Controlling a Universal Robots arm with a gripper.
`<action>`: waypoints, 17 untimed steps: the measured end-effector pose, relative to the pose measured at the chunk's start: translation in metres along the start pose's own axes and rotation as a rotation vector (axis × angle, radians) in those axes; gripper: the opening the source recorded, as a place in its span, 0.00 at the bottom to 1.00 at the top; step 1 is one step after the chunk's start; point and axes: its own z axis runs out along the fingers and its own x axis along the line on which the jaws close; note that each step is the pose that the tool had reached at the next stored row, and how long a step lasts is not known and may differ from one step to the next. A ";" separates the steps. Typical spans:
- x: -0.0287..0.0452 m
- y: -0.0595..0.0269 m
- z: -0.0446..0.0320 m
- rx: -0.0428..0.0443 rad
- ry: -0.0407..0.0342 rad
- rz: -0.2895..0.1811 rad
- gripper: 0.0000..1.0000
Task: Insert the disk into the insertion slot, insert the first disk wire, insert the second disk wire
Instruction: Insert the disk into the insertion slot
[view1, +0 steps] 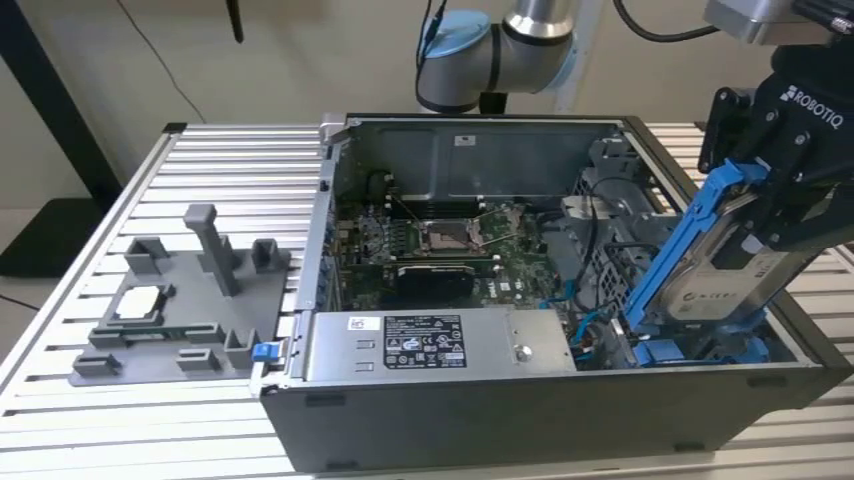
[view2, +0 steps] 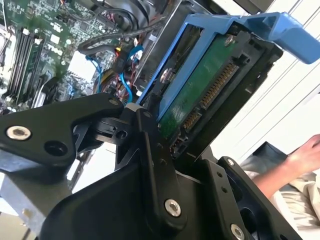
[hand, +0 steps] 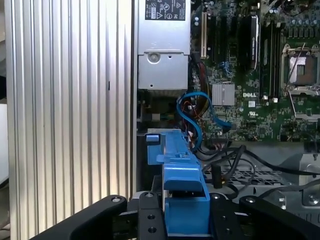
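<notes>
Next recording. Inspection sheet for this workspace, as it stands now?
Surface: ribbed aluminium table carrying an open grey computer case.
Job's things: blue-framed silver hard disk tilted, lower end at the blue-railed grey metal drive bay, not flat.
Clutter: grey plastic fixture tray on the exterior view's left.
Grippers: black claw shut on the disk.
Cables: blue wires lying inside the case.
Surroundings: a person's hand in the second wrist view.

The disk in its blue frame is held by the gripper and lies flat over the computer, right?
Not flat. The gripper does hold the disk in its blue frame over the computer, but the exterior view shows it tilted steeply, its lower end down near the insertion slot.
</notes>
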 end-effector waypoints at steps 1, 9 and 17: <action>0.0000 -0.0004 0.0016 0.0000 0.0000 0.000 0.00; -0.0011 -0.0043 0.0138 0.0000 0.0000 0.000 0.00; -0.0070 -0.0076 0.0211 -0.0001 -0.0050 0.000 0.00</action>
